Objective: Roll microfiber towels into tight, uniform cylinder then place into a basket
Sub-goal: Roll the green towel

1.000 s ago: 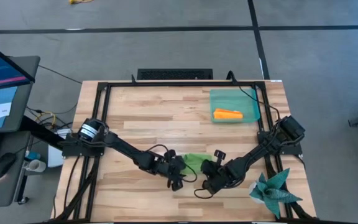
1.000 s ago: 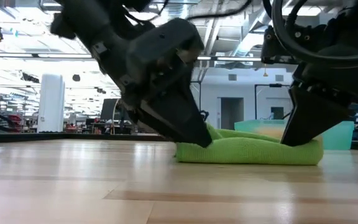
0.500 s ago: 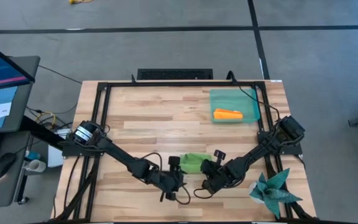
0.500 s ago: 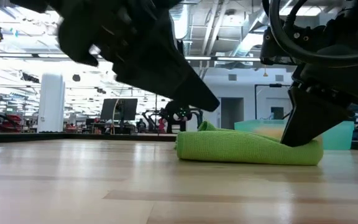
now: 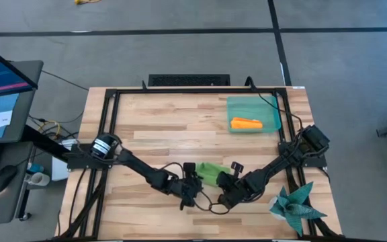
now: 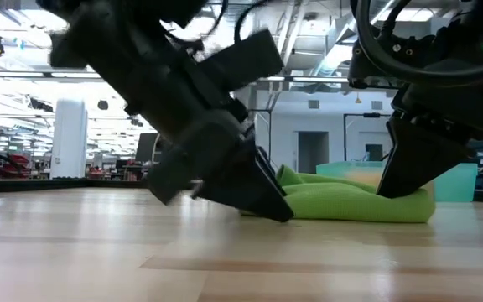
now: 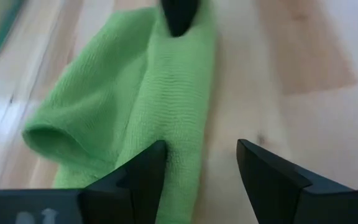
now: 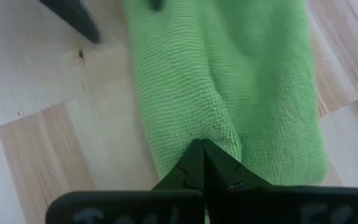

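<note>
We see the left gripper (image 5: pixel 192 190) low at the table's (image 5: pixel 153 121) front middle, fingers apart, one touching the green towel's (image 5: pixel 210 173) edge; the right gripper (image 5: pixel 226 195) is pinched together on that towel's other end; the orange towel (image 5: pixel 246 124) lies in the basket (image 5: pixel 272 111) at the far right

lime green microfiber towel (image 5: pixel 210 173), bright orange rolled towel (image 5: pixel 246 124) in see-through teal plastic basket (image 5: pixel 269 107), pale striped wooden table (image 5: pixel 166 128), black grippers.
</note>
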Tool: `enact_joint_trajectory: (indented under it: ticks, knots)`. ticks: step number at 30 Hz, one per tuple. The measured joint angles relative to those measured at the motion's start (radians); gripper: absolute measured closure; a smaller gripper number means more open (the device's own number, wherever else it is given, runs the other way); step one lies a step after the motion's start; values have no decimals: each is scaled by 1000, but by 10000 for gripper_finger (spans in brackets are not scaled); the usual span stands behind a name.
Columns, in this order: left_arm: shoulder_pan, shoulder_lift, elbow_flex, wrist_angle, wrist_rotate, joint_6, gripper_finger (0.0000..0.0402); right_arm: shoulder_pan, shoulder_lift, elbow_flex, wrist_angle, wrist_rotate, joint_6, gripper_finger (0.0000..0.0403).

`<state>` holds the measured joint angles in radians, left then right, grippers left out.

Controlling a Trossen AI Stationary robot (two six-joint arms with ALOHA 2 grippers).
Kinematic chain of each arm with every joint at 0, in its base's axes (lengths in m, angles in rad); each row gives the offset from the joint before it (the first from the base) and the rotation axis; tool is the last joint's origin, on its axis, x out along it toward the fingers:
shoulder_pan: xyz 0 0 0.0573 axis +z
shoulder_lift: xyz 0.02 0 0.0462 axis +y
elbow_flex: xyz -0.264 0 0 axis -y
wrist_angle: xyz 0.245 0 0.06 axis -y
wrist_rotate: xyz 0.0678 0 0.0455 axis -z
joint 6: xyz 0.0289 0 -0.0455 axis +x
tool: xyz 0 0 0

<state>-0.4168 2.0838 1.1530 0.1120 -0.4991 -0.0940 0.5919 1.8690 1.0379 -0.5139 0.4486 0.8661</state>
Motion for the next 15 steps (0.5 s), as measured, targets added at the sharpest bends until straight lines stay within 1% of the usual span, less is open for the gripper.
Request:
enact_joint_trajectory:
  ticks: [3, 7, 9, 13, 15]
  knots:
    - [6, 8, 0, 2, -10, -28, 208, 0, 0, 0, 3, -4, 0, 390]
    - [-4, 8, 0, 6, -20, 3, 208, -1, 0, 1, 2, -7, 0, 391]
    - [-21, 1, -2, 10, -49, 38, 208, -6, 0, 1, 2, -10, -1, 391]
    - [-55, 0, 17, 2, -175, 116, 208, -7, 0, 1, 2, -19, -6, 389]
    - [-62, -2, 19, 3, -186, 148, 208, -9, 0, 1, 1, -24, -7, 389]
